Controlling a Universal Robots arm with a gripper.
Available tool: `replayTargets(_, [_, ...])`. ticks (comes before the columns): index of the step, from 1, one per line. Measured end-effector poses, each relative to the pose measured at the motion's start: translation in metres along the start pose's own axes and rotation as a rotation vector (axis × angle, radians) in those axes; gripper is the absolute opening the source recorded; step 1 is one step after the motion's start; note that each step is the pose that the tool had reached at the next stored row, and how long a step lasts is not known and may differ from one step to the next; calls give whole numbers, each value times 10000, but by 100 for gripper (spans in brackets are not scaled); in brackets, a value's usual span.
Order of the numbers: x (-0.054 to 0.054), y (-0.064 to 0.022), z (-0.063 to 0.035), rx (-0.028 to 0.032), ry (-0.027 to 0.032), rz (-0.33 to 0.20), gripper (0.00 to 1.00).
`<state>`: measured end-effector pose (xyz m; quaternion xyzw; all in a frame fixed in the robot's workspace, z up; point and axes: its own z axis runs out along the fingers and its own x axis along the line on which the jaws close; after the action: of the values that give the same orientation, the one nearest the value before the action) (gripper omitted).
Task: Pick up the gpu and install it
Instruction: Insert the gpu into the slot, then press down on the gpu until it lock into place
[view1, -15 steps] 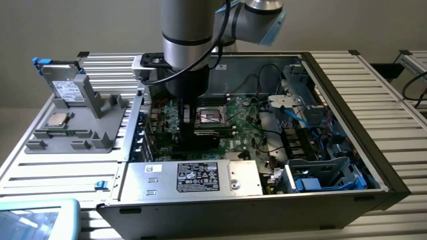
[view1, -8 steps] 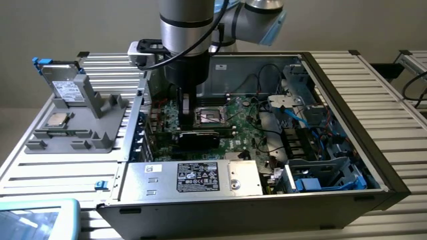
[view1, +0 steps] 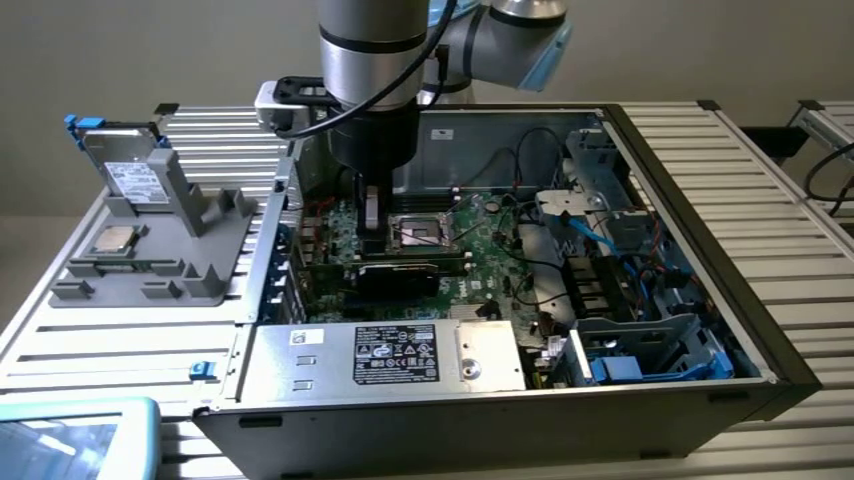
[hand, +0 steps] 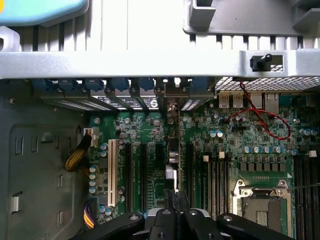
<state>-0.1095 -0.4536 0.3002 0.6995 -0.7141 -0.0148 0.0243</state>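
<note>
The gpu (view1: 400, 276) stands upright on edge in a motherboard slot inside the open computer case (view1: 694, 200), its black side facing the camera. In the wrist view the gpu (hand: 178, 150) appears edge-on as a thin line running from the rear slot brackets to my fingers. My gripper (view1: 375, 232) reaches down into the case directly over the card's top edge. The gripper (hand: 176, 200) is shut, fingertips together. I cannot tell whether they touch the card.
A grey fixture (view1: 160, 270) on the exterior view's left holds a silver hard drive (view1: 130, 170) with blue tabs and a square CPU chip (view1: 114, 238). The power supply (view1: 387, 355) fills the case's front left. The open CPU socket (view1: 423, 232) and cables lie beside the card.
</note>
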Motion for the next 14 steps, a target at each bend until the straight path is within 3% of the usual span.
replayTargets(14, [0, 3, 0, 0, -1, 0, 12])
